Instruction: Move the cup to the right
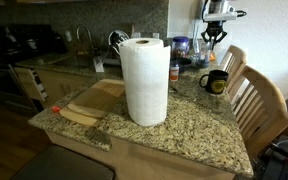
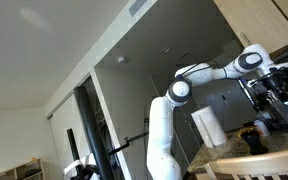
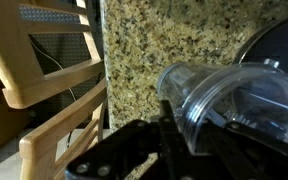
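While the white arm (image 2: 189,88) climbs from its base, folds at a shoulder joint and runs out toward 3 o'clock in an exterior view, its far end there sinks into dark clutter at the frame's edge and cannot be made out. Seen in an exterior view, the wrist points straight down, and the dark fingers (image 1: 212,37) hang in the air at 12 o'clock from the cup (image 1: 214,82), apart from it. They are nearly closed and hold a clear plastic jar, though they are small against the background. The cup is black with a yellow mark and stands upright on the granite bench (image 1: 194,130), at 3 o'clock from the tall paper towel roll (image 1: 144,80) and just beside a wooden chair (image 1: 259,100) whose back is cut off by the frame. A cutting board (image 1: 92,100) lies at 9 o'clock from the roll, partly hidden by it. In the wrist view only a dark blur fills the 6 o'clock edge, the clear plastic jar (image 3: 224,100) shows at 3 o'clock with its end cropped, and chair slats (image 3: 44,70) cross at 9 o'clock.
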### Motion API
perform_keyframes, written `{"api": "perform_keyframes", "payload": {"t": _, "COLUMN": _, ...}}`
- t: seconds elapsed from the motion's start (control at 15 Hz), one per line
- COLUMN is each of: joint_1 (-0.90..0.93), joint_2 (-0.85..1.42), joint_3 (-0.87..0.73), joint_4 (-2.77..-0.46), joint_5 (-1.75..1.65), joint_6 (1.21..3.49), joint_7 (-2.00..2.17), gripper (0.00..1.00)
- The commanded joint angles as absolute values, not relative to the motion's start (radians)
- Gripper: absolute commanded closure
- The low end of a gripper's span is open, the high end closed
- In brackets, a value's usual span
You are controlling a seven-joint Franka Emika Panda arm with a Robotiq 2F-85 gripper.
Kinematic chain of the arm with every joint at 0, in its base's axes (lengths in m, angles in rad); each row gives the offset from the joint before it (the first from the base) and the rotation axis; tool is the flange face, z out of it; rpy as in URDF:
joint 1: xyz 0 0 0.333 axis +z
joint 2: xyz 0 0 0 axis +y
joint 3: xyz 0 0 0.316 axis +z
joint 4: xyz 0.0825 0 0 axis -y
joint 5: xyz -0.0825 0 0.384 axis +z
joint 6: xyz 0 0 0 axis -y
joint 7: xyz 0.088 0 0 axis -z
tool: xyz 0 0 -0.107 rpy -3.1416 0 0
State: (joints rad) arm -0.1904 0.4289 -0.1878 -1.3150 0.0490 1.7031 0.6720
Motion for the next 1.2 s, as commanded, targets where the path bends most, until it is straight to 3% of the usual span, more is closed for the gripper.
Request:
{"api": "perform_keyframes", "payload": {"t": 0.0, "joint_1": -0.191, "joint_2": 0.439, "joint_3": -0.193, "joint_4": -1.293, "joint_5": 0.072, "joint_6": 1.709, "joint_7": 0.672, "gripper": 0.96}}
{"api": "perform_keyframes", "payload": {"t": 0.07, "joint_1": -0.191, "joint_2": 0.439, "joint_3": -0.193, "joint_4": -1.293, "joint_5": 0.076, "joint_6": 1.707, "joint_7": 0.675, "gripper": 0.96}}
{"api": "perform_keyframes", "payload": {"t": 0.13, "joint_1": -0.192, "joint_2": 0.439, "joint_3": -0.192, "joint_4": -1.293, "joint_5": 0.082, "joint_6": 1.707, "joint_7": 0.678, "gripper": 0.6}}
{"api": "perform_keyframes", "payload": {"t": 0.27, "joint_1": -0.192, "joint_2": 0.438, "joint_3": -0.191, "joint_4": -1.292, "joint_5": 0.091, "joint_6": 1.709, "joint_7": 0.68, "gripper": 0.53}}
{"api": "perform_keyframes", "payload": {"t": 0.73, "joint_1": -0.196, "joint_2": 0.433, "joint_3": -0.186, "joint_4": -1.3, "joint_5": 0.113, "joint_6": 1.789, "joint_7": 0.684, "gripper": 0.04}}
{"api": "perform_keyframes", "payload": {"t": 0.8, "joint_1": -0.195, "joint_2": 0.432, "joint_3": -0.186, "joint_4": -1.304, "joint_5": 0.114, "joint_6": 1.83, "joint_7": 0.683, "gripper": 0.01}}
{"api": "perform_keyframes", "payload": {"t": 0.87, "joint_1": -0.158, "joint_2": 0.285, "joint_3": -0.188, "joint_4": -1.501, "joint_5": 0.095, "joint_6": 1.944, "joint_7": 0.718, "gripper": 0.0}}
{"api": "perform_keyframes", "payload": {"t": 1.13, "joint_1": -0.084, "joint_2": 0.138, "joint_3": -0.174, "joint_4": -1.559, "joint_5": 0.009, "joint_6": 2.078, "joint_7": 0.752, "gripper": 0.0}}
